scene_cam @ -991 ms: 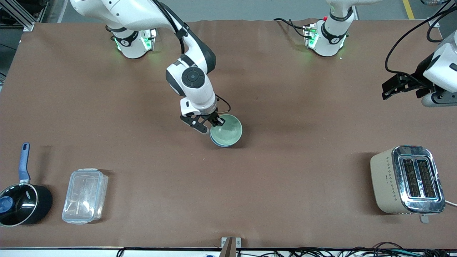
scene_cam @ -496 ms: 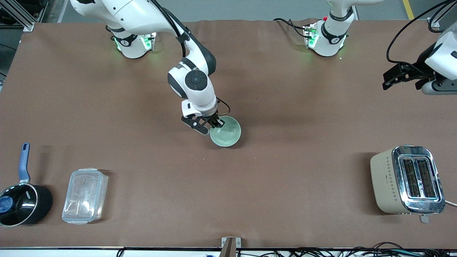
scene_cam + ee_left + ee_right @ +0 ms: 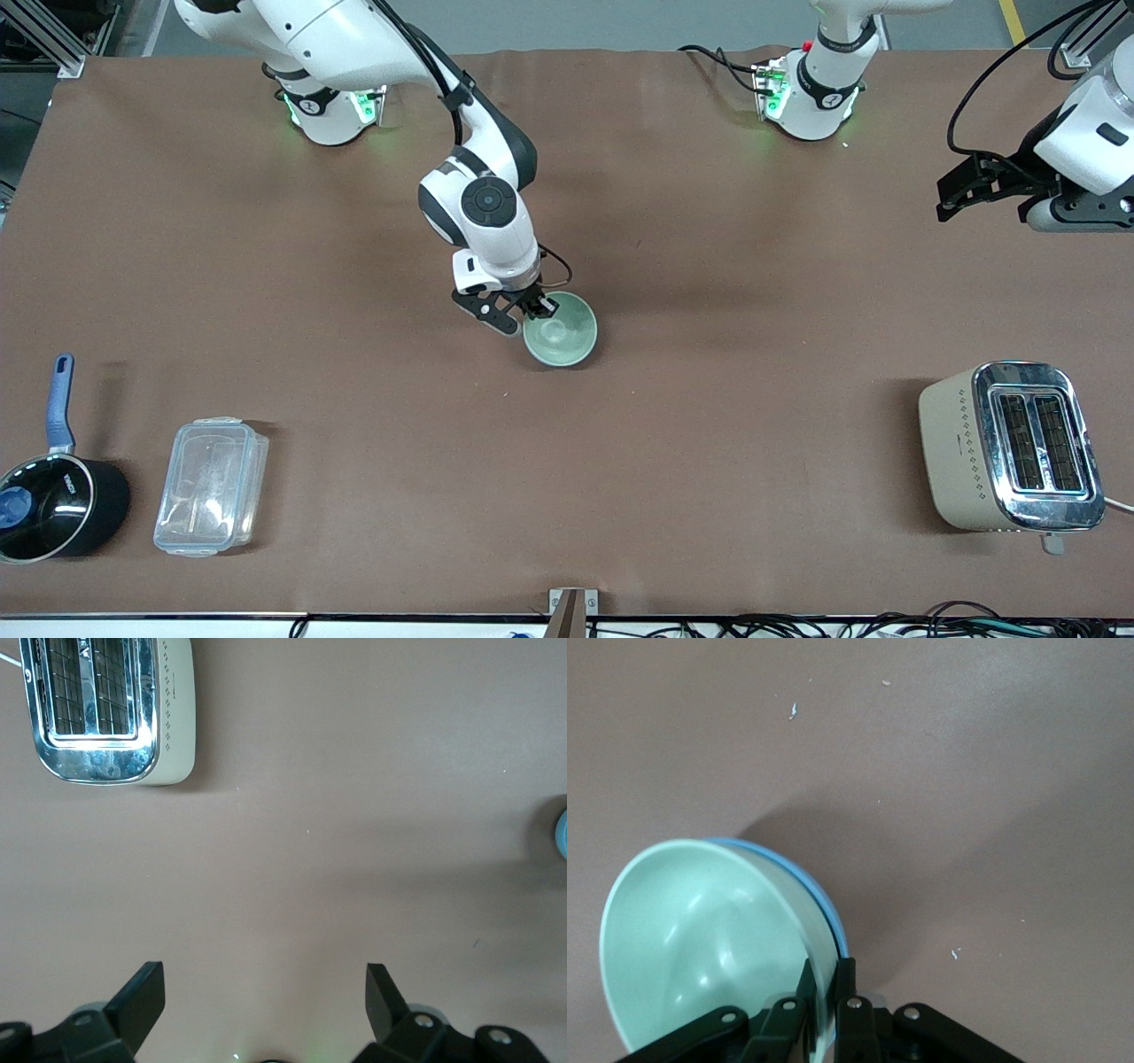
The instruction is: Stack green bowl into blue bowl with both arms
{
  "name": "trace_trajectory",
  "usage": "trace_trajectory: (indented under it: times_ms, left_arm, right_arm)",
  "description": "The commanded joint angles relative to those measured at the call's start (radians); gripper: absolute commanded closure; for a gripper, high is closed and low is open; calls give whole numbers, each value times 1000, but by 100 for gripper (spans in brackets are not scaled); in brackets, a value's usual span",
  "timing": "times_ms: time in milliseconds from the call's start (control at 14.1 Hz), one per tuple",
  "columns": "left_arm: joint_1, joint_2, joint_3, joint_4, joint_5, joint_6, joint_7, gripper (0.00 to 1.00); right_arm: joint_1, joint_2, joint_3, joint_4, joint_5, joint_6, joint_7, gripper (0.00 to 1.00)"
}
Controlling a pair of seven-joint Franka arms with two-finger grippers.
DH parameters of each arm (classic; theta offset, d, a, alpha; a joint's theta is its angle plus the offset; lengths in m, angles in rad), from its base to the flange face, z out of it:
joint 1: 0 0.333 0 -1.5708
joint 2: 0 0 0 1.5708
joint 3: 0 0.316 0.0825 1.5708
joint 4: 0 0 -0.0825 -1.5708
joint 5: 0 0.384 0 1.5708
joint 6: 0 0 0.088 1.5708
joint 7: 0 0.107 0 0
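1. Two white arms reach over a brown counter [image 3: 709, 443], their bases along its edge farthest from the front camera.
2. The right gripper [image 3: 523, 312] is low over the middle of the counter, its jaws closed on the rim of the green bowl [image 3: 560, 330], one finger inside the rim and one outside.
3. The green bowl sits nested in the blue bowl [image 3: 824, 904]. From the right wrist view only a thin blue edge shows around the green bowl's rim; from the front view the blue bowl is hidden under it.
4. One second ago a crescent of blue showed beneath the green bowl on the side nearer the front camera. Half a second ago that crescent was nearly gone, and now it has vanished, so the green bowl has settled lower and squarer into the blue one.
5. The left gripper [image 3: 961, 182] is in the air over the left arm's end of the counter, jaws wide open and holding nothing. It has drifted slightly since the earlier frames.
6. A cream and chrome toaster [image 3: 1010, 447] stands at the left arm's end, nearer the front camera.
7. A black saucepan [image 3: 58, 507] with a blue handle and a clear plastic container [image 3: 211, 487] rest at the right arm's end, unchanged.
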Motion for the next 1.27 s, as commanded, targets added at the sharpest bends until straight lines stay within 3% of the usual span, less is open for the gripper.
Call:
trace_trajectory:
  times_ms: [0, 212, 425, 920, 1062, 1204]
  left_arm:
    - [1, -7, 0, -13, -13, 19, 6, 0]
    - [1, -7, -2, -12, -13, 22, 6, 0]
    - [0, -7, -2, -10, -13, 23, 6, 0]
    - [-5, 14, -2, 28, -11, 20, 4, 0]
    - [-3, 14, -2, 28, -9, 19, 4, 0]
    - [-5, 13, -3, 34, -11, 16, 3, 0]
  right_arm:
    - [1, -11, -5, -5, -25, -5, 30, 0]
    - [-54, -90, -9, 48, -41, -168, -3, 0]
    - [-152, -213, -8, 85, -101, -405, -187, 0]
    - [-454, -484, -17, 85, -101, -621, -748, 0]
    - [-479, -530, -66, 85, -92, -655, -891, 0]
    - [-479, -578, -152, 89, -17, -684, -1020, 0]
